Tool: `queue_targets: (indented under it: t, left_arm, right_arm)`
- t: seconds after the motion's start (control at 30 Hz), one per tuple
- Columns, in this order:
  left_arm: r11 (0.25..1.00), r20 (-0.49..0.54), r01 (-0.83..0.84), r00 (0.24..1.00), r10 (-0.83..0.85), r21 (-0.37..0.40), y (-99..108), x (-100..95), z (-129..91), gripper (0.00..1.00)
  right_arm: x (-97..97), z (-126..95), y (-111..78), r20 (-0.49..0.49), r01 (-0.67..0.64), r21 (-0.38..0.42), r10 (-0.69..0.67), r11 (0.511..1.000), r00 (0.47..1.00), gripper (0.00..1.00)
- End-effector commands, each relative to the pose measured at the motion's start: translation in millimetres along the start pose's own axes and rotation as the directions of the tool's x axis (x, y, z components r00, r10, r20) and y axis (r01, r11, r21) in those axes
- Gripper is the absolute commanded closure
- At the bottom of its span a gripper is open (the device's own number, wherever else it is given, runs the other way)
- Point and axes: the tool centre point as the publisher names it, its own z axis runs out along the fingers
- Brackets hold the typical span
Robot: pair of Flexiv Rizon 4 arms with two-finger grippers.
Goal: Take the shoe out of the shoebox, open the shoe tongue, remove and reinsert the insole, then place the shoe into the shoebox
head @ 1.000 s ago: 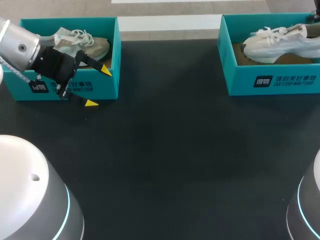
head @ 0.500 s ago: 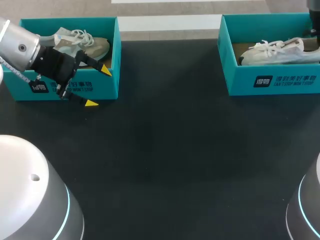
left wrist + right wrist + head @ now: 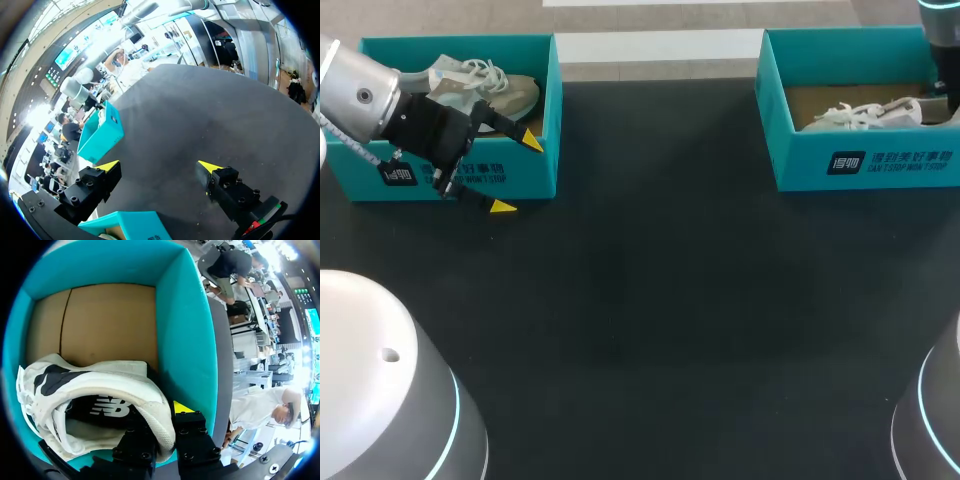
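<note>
A white shoe (image 3: 865, 113) lies low inside the right teal shoebox (image 3: 865, 165), laces up. My right arm (image 3: 942, 30) comes down at that box's far right end. In the right wrist view my right gripper (image 3: 167, 421) is shut on the heel collar of the white shoe (image 3: 107, 390), over the box's cardboard floor (image 3: 107, 322). A second, greenish shoe (image 3: 485, 88) rests in the left teal shoebox (image 3: 535, 175). My left gripper (image 3: 517, 173) hangs open over that box's front right corner, with nothing between its fingers (image 3: 107, 165).
Dark table (image 3: 670, 300) spreads between the two boxes. In the left wrist view the right shoebox (image 3: 102, 132) stands well ahead of the left gripper (image 3: 159, 165), and a corner of the left shoebox (image 3: 127, 222) sits just under it.
The white shoe has gone down from above the right box's rim to low inside it, and my right arm has come down with it. The left arm has not moved.
</note>
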Motion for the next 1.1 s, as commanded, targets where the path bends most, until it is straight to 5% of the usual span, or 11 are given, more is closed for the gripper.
queue_targets:
  t: [0.03,0.3,0.43,0.6,0.9,0.93,1.1]
  left_arm:
    - [1.000,-0.002,-0.001,1.000,0.001,-0.003,0,0.6,0,0.00]
    - [1.000,-0.002,-0.001,1.000,0.001,-0.003,0,0.6,0,0.00]
    - [1.000,-0.002,-0.001,1.000,0.001,-0.003,0,0.6,0,0.00]
    - [1.000,-0.002,-0.001,1.000,0.001,-0.003,0,0.6,0,0.00]
    - [1.000,-0.002,-0.001,1.000,0.001,-0.003,0,0.6,0,0.00]
    - [1.000,-0.002,-0.001,1.000,0.001,-0.003,0,0.6,0,0.00]
    - [1.000,-0.002,-0.001,1.000,0.001,-0.003,0,0.6,0,0.00]
  right_arm:
    - [5.2,12,0.0,-0.002,-0.008,0.014,0.008,1.000,1.000,1.00]
    - [6.8,32,-3.9,-0.006,-0.019,0.035,0.019,0.999,1.000,1.00]
    - [6.8,34,-3.4,-0.015,-0.010,0.037,0.011,0.999,1.000,0.70]
    - [4.9,33,-2.1,-0.013,-0.013,0.036,0.014,0.999,1.000,0.65]
    - [-5.8,6,-6.6,-0.043,-0.020,0.004,0.020,1.000,0.999,0.51]
    - [-6.7,2,-7.8,-0.054,-0.016,0.001,0.016,1.000,0.998,0.40]
    - [-9.6,-20,-12.1,-0.088,-0.034,-0.037,0.031,0.999,0.996,0.34]
